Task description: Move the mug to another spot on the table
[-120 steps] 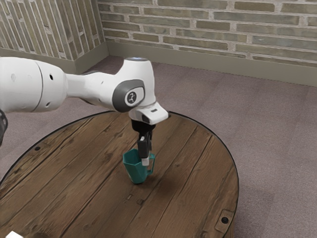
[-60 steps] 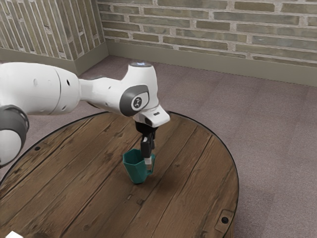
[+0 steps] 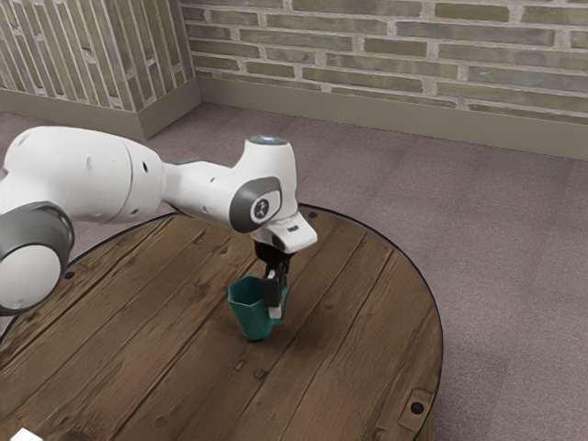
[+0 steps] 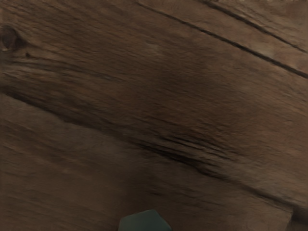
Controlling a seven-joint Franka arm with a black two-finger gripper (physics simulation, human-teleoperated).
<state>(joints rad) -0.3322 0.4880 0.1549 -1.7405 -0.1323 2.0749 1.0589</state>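
- Firstly, the mug, teal and faceted, stood upright on the round wooden counter, roughly at its middle and well apart from every edge.
- The mug tapered toward its base, and its open mouth faced upward.
- The white arm came in from the exterior view's left and bent down over the mug, with its last joint directly above the mug's rim.
- The black pincer hung vertically at the side of the mug's rim toward the exterior view's right. Its pale tip sat low against the mug's wall.
- I could not tell whether the pincer was apart or clamped on that wall, because from the side it showed as a single dark bar.
- In the exterior view, the mug's base appeared to touch the planks, and a soft shadow lay on the wood toward the exterior view's right of it.
- In the wrist view I saw dark, grained planks crossed by slanting seams, with a knot in the wood.
- A small teal sliver of the mug's colour lay just under my hand in that view.
- A metal fitting sat at the counter's rim on the near side, toward the exterior view's right.
- Around the counter lay a mauve carpet, bounded by brick walls with a pale skirting.
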